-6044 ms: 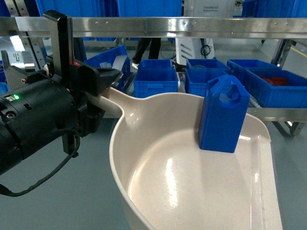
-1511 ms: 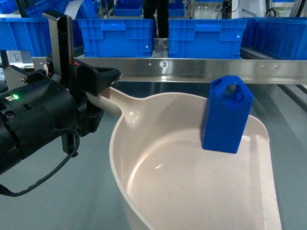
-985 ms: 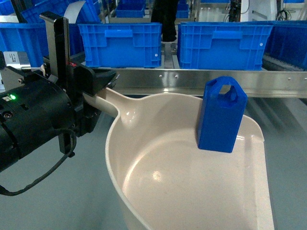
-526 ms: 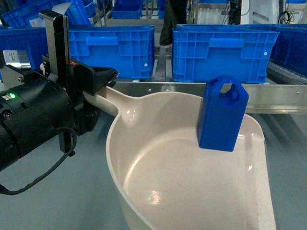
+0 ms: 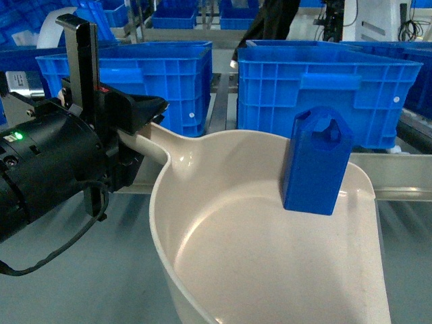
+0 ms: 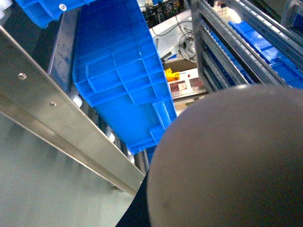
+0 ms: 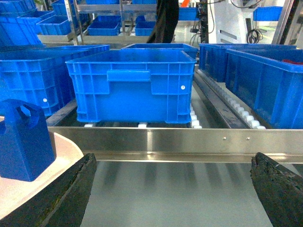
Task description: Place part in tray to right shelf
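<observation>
The cream tray (image 5: 223,243) fills the lower middle of the head view, and my left gripper (image 5: 138,125) is shut on its handle at the left. The blue part (image 5: 317,160) stands upright in the tray, close to its right rear lip. Beyond the tray runs the right shelf's steel rail (image 5: 405,183), with blue crates (image 5: 317,84) behind it. The left wrist view shows the tray's underside (image 6: 227,161), the rail (image 6: 57,123) and blue crates. My right gripper (image 7: 174,163) is open with nothing between its fingers (image 7: 279,189). It faces the rail (image 7: 189,141), with the part (image 7: 23,139) and tray (image 7: 66,151) to its left.
A second blue crate (image 5: 135,71) stands on the shelf at the left, and more crates (image 7: 265,82) line the white rollers (image 7: 236,111). A person in dark clothes (image 7: 165,21) stands behind the shelf. Further racks with blue bins fill the background.
The shelf has come nearer. Its crates loom larger and the rail sits lower behind the tray. The tray, the part and my left gripper keep the same relation to each other.
</observation>
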Controlling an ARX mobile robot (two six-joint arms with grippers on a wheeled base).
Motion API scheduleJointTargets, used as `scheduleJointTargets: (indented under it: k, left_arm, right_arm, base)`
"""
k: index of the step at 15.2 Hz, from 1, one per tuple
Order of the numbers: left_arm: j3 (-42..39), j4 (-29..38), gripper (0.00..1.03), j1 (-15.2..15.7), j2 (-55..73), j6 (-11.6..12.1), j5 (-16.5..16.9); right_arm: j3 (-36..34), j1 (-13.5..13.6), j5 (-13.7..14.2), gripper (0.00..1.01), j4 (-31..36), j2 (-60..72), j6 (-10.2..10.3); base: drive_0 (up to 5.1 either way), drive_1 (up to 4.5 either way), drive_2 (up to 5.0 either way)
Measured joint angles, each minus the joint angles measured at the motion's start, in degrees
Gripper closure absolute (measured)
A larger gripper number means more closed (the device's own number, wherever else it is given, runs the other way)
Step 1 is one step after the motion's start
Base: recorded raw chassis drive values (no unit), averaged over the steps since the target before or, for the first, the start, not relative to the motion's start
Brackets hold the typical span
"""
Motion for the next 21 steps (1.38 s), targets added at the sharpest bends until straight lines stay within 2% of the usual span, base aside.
scheduleJointTargets:
  k: [7,9,15,21]
  left_arm:
    - [0.0,0.0,0.91,-0.07,0.0,0.09,0.24]
    - [0.0,0.02,0.91,0.68,0.0,0.0,-0.66]
    - [0.0,0.0,0.91,0.02,0.0,0.07,0.02]
    - [0.0,0.0,0.91,0.13,0.0,0.04,-0.11]
  right_arm:
    - [0.0,0.0,0.0,0.03,0.02,-0.02,0.0]
    - [0.0,0.0,-0.02,0.03,-0.04,0.0,0.0]
    - [0.0,0.0,-0.02,0.03,-0.02,-0.02,-0.02]
    - [0.0,0.0,0.0,0.03,-0.02,-0.02,0.0]
  base:
    - [-0.4,3.57,-4.3]
    - [-0.4,3.57,-4.3]
    - [-0.4,3.57,-4.3]
    - [0.0,0.0,0.0]
